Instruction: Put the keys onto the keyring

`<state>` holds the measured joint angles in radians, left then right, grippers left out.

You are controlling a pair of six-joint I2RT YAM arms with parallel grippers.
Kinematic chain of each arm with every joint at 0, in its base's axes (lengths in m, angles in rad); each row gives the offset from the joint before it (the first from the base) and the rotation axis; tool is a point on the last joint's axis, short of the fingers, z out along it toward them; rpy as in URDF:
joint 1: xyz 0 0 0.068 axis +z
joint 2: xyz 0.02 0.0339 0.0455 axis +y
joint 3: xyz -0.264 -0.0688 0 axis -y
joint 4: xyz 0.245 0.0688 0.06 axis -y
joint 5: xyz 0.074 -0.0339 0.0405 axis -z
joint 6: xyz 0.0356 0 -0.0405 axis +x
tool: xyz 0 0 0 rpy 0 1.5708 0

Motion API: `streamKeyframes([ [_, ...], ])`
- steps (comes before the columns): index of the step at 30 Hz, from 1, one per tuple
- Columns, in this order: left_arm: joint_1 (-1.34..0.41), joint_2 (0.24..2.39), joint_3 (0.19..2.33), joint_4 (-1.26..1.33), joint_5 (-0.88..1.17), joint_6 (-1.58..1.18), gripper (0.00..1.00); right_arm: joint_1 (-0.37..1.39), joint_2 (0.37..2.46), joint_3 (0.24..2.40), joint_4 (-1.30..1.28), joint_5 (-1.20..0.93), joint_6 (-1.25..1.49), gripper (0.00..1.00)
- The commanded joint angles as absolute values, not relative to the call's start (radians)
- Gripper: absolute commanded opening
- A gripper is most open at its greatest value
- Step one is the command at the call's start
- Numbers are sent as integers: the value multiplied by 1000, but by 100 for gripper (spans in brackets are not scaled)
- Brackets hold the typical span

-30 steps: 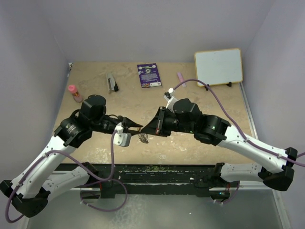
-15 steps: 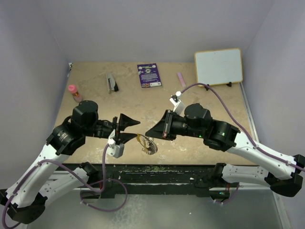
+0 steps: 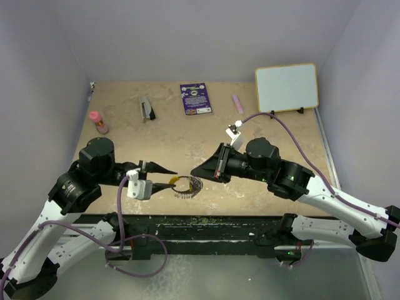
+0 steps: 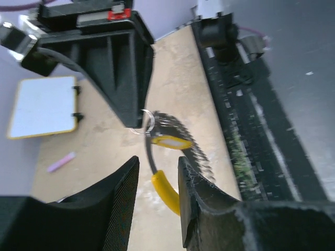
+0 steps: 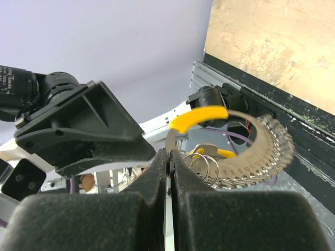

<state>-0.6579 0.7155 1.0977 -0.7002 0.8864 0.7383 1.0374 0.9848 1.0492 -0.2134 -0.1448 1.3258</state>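
Keyring (image 3: 186, 185) strung L–R betw. arms, nr near edge: R fingers (image 5: 152, 180) pinch one end; L fingers (image 4: 118, 209) narrow round other end, grip unclear.

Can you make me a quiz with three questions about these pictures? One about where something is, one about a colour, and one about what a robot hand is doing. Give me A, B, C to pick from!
1. Where is the whiteboard on the table?
A. near left corner
B. far right corner
C. in the middle, between the arms

2. What colour is the small bottle by the left edge?
A. pink
B. green
C. blue

3. What is the right gripper doing?
A. hanging wide open
B. pinched shut on the keyring
C. shut on the bottle

Answers:
1 B, because the top view shows it standing at the far right.
2 A, because its body shows pink.
3 B, because the right wrist view shows it closed on the thin ring.
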Motion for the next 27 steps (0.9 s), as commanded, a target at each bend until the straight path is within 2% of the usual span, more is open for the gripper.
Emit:
streamKeyframes([
  [1,-660,742,1098,-708,1071,445,39,1029,962,1062,-130,-139,1347,0],
  [11,-661,836,1053,-556,1085,211,45,1029,996,1083,-113,-168,1332,0],
  [19,-662,856,1032,-586,950,255,57,1029,999,1081,-93,-188,1332,0],
  [27,-663,867,1026,-530,926,238,60,1029,1005,1069,-72,-201,1329,0],
])
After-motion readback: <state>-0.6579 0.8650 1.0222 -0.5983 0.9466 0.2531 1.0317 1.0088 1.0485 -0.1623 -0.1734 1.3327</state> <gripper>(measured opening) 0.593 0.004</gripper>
